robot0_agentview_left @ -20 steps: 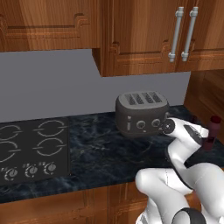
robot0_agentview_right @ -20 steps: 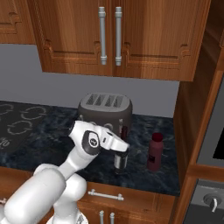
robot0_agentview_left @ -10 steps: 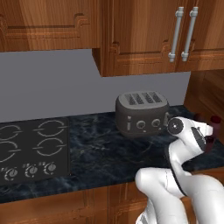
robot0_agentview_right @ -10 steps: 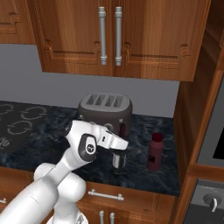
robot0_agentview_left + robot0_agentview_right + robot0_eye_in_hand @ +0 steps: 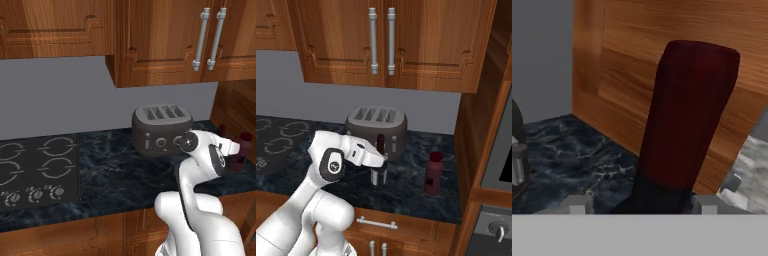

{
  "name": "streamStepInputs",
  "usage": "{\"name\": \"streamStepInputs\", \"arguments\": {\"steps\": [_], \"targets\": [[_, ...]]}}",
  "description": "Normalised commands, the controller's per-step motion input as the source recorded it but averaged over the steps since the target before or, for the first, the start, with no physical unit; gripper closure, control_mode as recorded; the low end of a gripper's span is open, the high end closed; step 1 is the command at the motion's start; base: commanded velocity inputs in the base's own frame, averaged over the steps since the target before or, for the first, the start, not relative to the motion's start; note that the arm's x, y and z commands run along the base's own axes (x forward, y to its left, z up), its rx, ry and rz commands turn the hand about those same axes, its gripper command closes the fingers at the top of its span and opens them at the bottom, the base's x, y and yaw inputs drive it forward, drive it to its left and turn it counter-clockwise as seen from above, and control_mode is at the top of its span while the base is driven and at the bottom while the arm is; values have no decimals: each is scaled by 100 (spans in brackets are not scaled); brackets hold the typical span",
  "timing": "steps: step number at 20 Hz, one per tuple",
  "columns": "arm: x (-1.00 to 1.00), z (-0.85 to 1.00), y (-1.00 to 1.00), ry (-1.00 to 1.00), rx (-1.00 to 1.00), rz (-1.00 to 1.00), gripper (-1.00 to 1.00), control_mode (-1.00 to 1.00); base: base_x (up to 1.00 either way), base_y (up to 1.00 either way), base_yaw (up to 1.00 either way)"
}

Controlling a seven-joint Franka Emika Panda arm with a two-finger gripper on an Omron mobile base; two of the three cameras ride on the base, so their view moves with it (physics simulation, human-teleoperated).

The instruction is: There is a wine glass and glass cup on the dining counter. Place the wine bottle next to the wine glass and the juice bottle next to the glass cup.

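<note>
Hand view: wine bottle [image 5: 687, 125] body is between the jaws.

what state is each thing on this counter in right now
wine bottle: upright above the counter, end effector around its body
juice bottle: upright, capped, standing free to the right of the wine bottle
toaster: slots empty
cabinet doors: closed

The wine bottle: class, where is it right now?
In the right base view the wine bottle is held above the marbled counter in front of the toaster, left of the juice bottle, between the gripper's fingers.
</note>
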Motion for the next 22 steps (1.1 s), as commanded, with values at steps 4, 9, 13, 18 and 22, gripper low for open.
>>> {"name": "streamStepInputs", "arguments": {"steps": [4, 9, 13, 18, 22], "targets": [[-18, 11, 57, -27, -5, -28, 100, -100, 0, 0, 0], [-21, 17, 49, -22, -3, -23, 100, -100, 0, 0, 0], [-29, 31, 32, -8, 0, -11, 100, -100, 0, 0, 0], [-30, 29, 29, -5, 0, -3, 100, -100, 0, 0, 0], [-26, 28, 27, 0, 0, -1, 100, -100, 0, 0, 0]]}}
